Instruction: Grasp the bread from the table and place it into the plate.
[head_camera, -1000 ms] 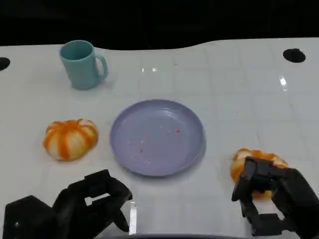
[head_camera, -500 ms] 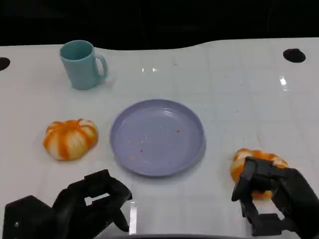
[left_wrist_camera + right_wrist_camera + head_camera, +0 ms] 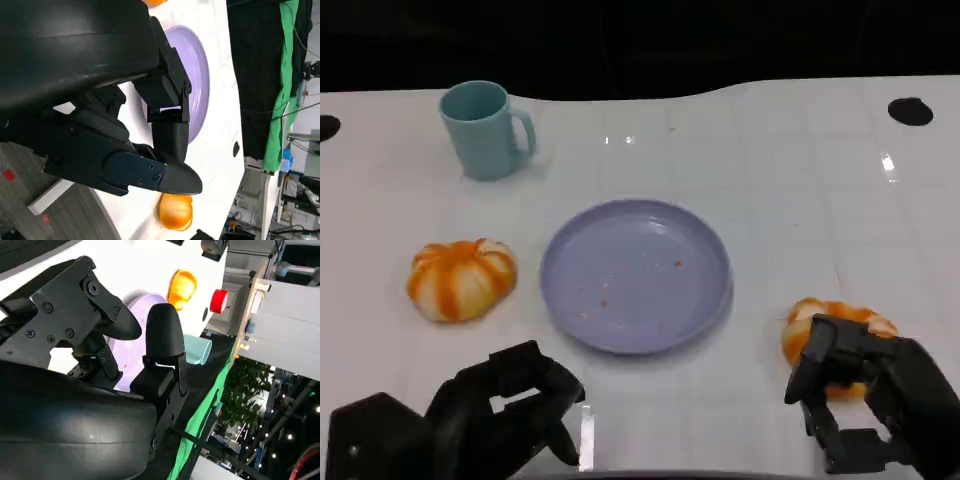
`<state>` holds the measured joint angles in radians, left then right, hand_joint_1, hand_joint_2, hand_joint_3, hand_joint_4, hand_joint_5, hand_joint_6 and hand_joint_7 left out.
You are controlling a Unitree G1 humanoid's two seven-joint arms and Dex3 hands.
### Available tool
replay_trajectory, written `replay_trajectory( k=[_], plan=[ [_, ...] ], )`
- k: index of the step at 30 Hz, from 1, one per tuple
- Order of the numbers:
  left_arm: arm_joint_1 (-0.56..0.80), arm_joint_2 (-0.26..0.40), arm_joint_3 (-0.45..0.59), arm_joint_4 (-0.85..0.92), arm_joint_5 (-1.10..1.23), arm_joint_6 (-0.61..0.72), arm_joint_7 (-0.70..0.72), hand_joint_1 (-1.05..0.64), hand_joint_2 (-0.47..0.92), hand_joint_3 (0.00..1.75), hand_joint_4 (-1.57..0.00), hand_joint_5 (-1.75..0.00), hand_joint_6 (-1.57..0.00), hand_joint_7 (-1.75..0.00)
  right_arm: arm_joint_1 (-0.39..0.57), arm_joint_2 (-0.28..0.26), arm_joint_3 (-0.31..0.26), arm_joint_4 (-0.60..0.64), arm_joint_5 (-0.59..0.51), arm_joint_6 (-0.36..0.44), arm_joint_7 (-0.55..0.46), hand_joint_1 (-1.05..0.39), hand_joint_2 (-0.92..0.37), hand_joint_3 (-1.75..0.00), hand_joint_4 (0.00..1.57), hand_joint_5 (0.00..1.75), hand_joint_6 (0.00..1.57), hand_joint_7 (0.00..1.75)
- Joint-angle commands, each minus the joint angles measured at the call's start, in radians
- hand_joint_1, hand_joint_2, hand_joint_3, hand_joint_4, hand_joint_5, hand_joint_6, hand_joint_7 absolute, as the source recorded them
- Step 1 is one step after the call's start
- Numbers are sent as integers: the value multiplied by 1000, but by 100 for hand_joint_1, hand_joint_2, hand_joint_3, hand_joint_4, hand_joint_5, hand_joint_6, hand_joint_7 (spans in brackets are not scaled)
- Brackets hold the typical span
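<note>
Ridged orange-white bread [image 3: 832, 322], round lavender plate [image 3: 636, 274]

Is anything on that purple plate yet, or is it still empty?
Empty, but for a few crumbs. The round purple plate holds no bread; both orange-striped buns lie on the white table.

The bench [image 3: 790, 180] is white, smooth and glossy, throwing back small bright glints of light. The lavender plate [image 3: 636, 274] and the teal mug [image 3: 484, 129] look like smooth, matt plastic, the plate flecked with a few crumbs. Both bread rolls [image 3: 460, 278] [image 3: 830, 322] have a shiny orange-and-cream glaze, and each robot hand [image 3: 510, 405] [image 3: 868, 388] is of black, faintly sheened hard plastic.
</note>
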<state>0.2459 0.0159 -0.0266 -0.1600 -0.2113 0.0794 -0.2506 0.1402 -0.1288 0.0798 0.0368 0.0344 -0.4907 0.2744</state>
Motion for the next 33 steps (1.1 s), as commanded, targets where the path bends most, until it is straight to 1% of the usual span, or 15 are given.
replay_trajectory(
  k=[1,3,4,6,7,8,10,11,13,14,18,20,23,29,33],
  plan=[
    [-5,9,13,7,-6,-14,-1,-79,92,15,-95,-152,-88,-127,-29,-17,-24,13,-17,-67,-13,-5,-48,-115,78,150,78,106],
    [-5,10,13,6,-5,-14,0,-79,92,15,-95,-152,-88,-127,-39,-26,-30,10,-37,-80,-20,-10,-53,-100,72,138,76,94],
    [-5,10,13,5,-6,-14,-1,-79,92,15,-95,-153,-87,-127,-44,-32,-32,8,-47,-84,-22,-12,-56,-91,66,132,72,86],
    [-4,11,12,1,-4,-8,2,-79,92,15,-95,-153,-87,-127,-51,-53,-35,-13,-79,-66,-22,-16,-60,-81,58,124,64,78],
    [-3,11,12,0,-2,-6,3,-79,92,15,-95,-153,-87,-127,-53,-78,-38,-40,-125,-42,-23,-18,-61,-78,54,121,61,75],
    [-3,12,12,1,-1,-10,2,-79,92,15,-95,-153,-87,-127,-55,-102,-42,-68,-176,-18,-25,-25,-66,-61,46,113,51,70],
    [-3,12,11,4,0,-16,-1,-79,92,16,-94,-153,-87,-127,-56,-141,-47,-123,-251,35,-22,-33,-78,-33,39,102,45,61],
    [-3,12,11,5,0,-18,-2,-79,92,16,-94,-153,-87,-127,-55,-155,-49,-148,-274,61,-19,-38,-83,-20,35,95,43,52],
    [-3,13,10,8,-1,-22,-5,-79,92,16,-94,-153,-86,-127,-57,-193,-51,-201,-336,110,-10,-42,-87,-8,32,85,43,39],
    [-3,13,9,9,2,-24,-4,-78,92,17,-94,-153,-86,-127,-59,-215,-52,-226,-373,131,-6,-44,-87,-4,28,79,41,31],
    [-3,13,6,7,3,-22,-2,-78,92,17,-94,-154,-86,-128,-62,-271,-47,-295,-455,208,19,-43,-83,0,23,61,40,15],
    [-3,12,5,8,1,-23,-4,-78,92,17,-94,-154,-86,-128,-60,-293,-42,-329,-502,249,31,-44,-81,0,23,51,42,10],
    [-2,13,3,4,6,-18,1,-79,92,17,-93,-154,-86,-128,-58,-326,-28,-386,-608,299,46,-47,-80,0,24,43,43,6],
    [-4,10,-1,4,5,-18,0,-79,92,16,-94,-154,-86,-128,-55,-359,1,-474,-747,387,97,-46,-77,0,23,39,44,4],
    [-5,12,-2,8,4,-22,-3,-80,92,16,-94,-154,-86,-129,-54,-362,14,-501,-804,413,100,-46,-76,0,26,39,46,4]
  ],
)
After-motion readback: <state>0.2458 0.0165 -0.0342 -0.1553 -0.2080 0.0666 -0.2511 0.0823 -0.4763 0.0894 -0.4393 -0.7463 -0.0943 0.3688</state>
